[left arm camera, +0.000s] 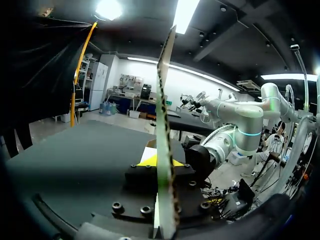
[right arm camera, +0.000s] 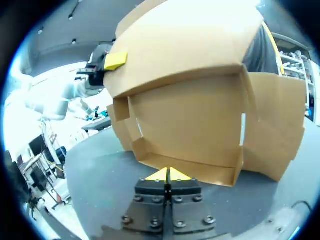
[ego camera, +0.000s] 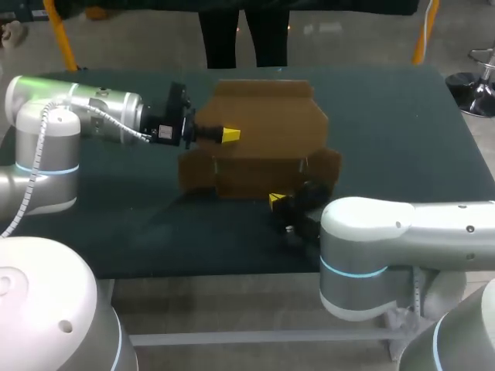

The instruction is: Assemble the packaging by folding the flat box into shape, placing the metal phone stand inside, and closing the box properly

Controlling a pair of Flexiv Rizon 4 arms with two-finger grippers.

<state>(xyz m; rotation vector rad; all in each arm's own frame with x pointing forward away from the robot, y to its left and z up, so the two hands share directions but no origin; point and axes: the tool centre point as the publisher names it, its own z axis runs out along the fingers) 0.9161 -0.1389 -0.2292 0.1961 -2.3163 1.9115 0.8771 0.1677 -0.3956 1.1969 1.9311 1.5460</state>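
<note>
- Dark green table (ego camera: 402, 139), matte top; the box (ego camera: 271, 131) stands mid-table.
- left arm (ego camera: 85, 116) comes in from the left edge, forearm level above the surface.
- left gripper (ego camera: 230, 134) pinches the box's raised upper panel, a yellow tip on each face.
- The box is half-folded, side flaps out, open toward the near edge.
- right arm (ego camera: 387, 232) lies across the near right corner.
- right gripper (right arm camera: 169, 175) has its tips pressed together, holding nothing, just in front of the box's low front flap.
</note>
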